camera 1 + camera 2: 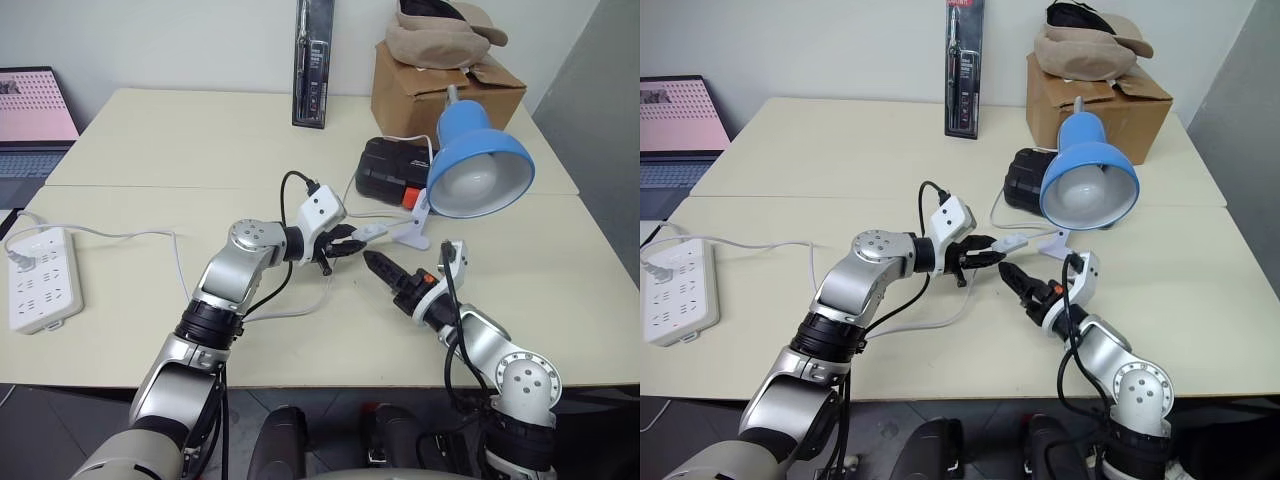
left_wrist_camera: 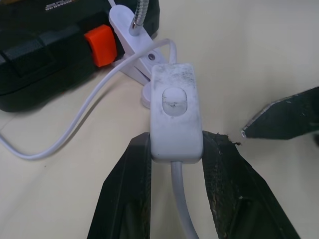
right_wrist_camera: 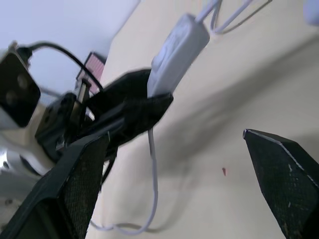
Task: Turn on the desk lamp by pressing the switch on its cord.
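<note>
The desk lamp (image 1: 480, 165), blue-shaded and unlit, stands on its white clip base (image 1: 415, 232) at the table's middle right. My left gripper (image 1: 350, 243) is shut on the switch (image 2: 175, 112), holding it by its sides well above the table with the rocker facing up. The cord (image 2: 75, 129) loops from the switch toward the clip base. Just right of the switch, my right gripper (image 1: 375, 262) is open and points at it. One of its fingertips (image 2: 284, 119) hovers beside the switch, apart from it. In the right wrist view the switch (image 3: 174, 55) sits ahead of the open fingers.
A black box (image 1: 385, 175) with an orange button lies behind the clip base. A cardboard box (image 1: 440, 85) with a cap on top stands at the back right. A white power strip (image 1: 42, 280) lies at the left, a laptop (image 1: 30, 110) beyond it.
</note>
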